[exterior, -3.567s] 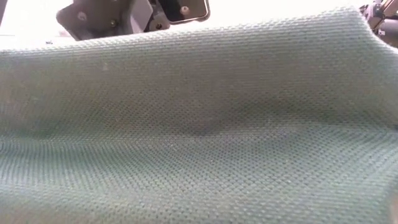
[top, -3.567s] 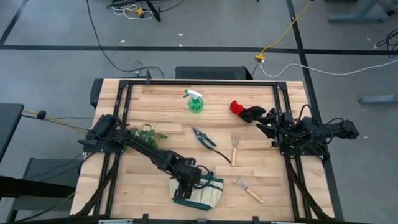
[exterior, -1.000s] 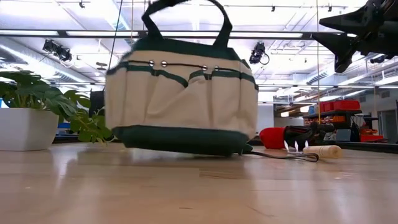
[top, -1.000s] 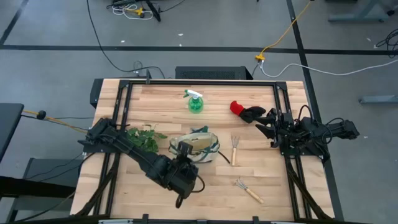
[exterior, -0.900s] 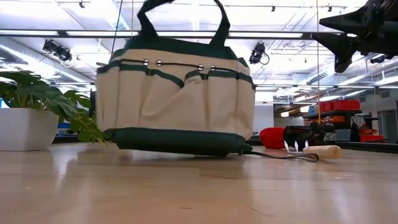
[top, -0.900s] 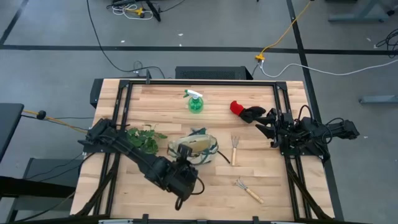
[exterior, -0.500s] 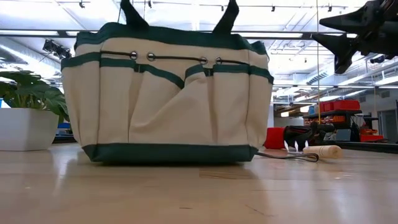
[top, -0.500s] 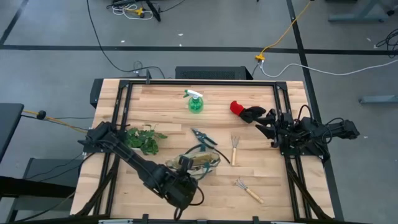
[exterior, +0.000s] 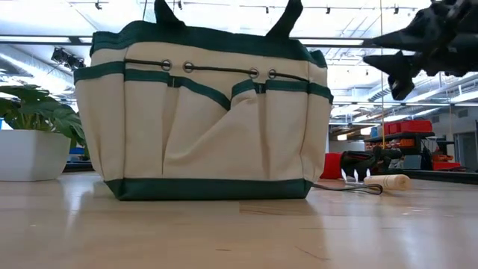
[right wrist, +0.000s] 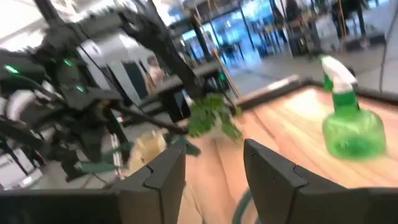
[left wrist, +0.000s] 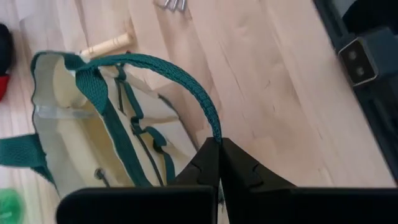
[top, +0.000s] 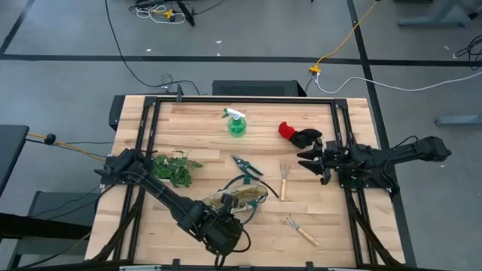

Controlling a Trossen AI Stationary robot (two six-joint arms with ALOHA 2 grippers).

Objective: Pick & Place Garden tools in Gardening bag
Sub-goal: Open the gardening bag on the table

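Bag point(top: 239, 198) stands near-centre, left gripper point(left wrist: 219, 144) clenched on its handle point(left wrist: 180, 81); right gripper point(right wrist: 214, 165) spread, empty; spray bottle point(top: 236, 123), gloves point(top: 297, 135), shears point(top: 246, 164), rakes point(top: 284, 179) not yet packed

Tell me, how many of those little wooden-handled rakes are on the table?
2. One hand rake lies mid-table, right of the pruning shears. The other rake lies nearer the front edge, right of the gardening bag. None looks hidden.
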